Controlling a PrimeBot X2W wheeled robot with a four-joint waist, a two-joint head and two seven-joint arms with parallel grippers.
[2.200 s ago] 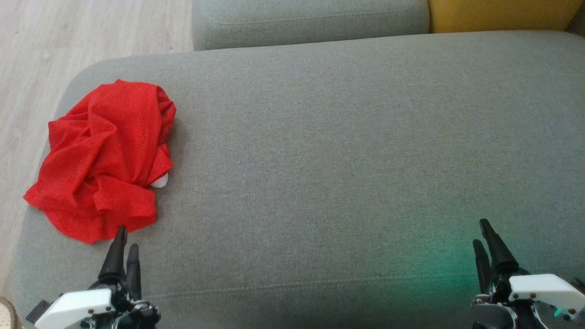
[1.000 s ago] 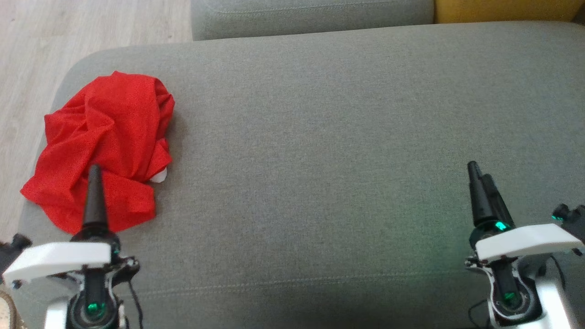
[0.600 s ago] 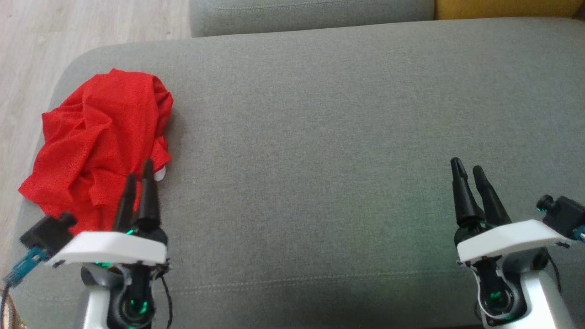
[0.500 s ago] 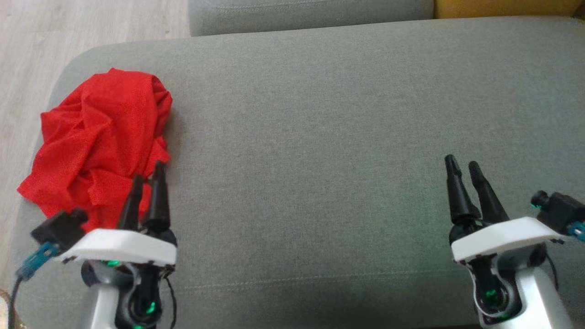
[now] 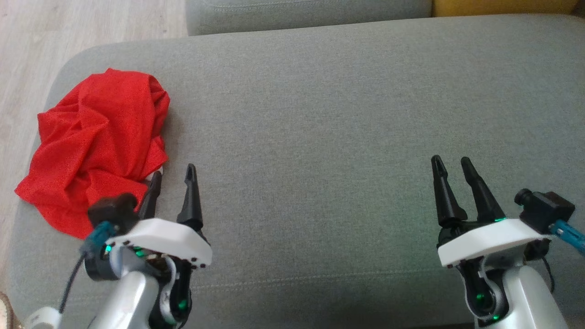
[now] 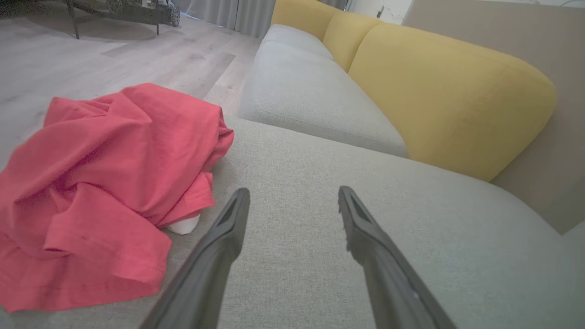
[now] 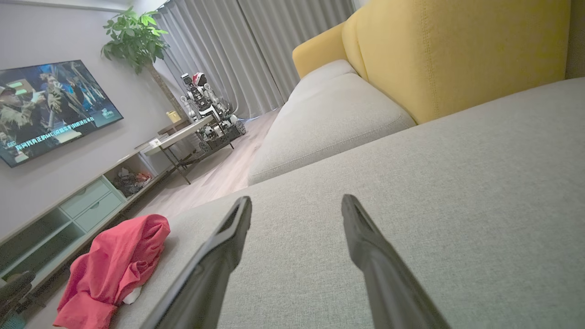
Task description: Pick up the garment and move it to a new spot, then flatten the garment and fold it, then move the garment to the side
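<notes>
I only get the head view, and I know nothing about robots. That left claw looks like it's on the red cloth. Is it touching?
Observer: No. The left wrist view shows bare grey cushion between the left gripper and the garment; its jaws stand open, empty.
Operator: What's the pale speck by the cloth's edge?
Observer: From the left wrist view, a white piece pokes out from under the garment's hem; what it is, I cannot tell.
Operator: What's past the sofa?
Observer: The right wrist view shows a television on the wall, switched on, beside a leafy plant.
</notes>
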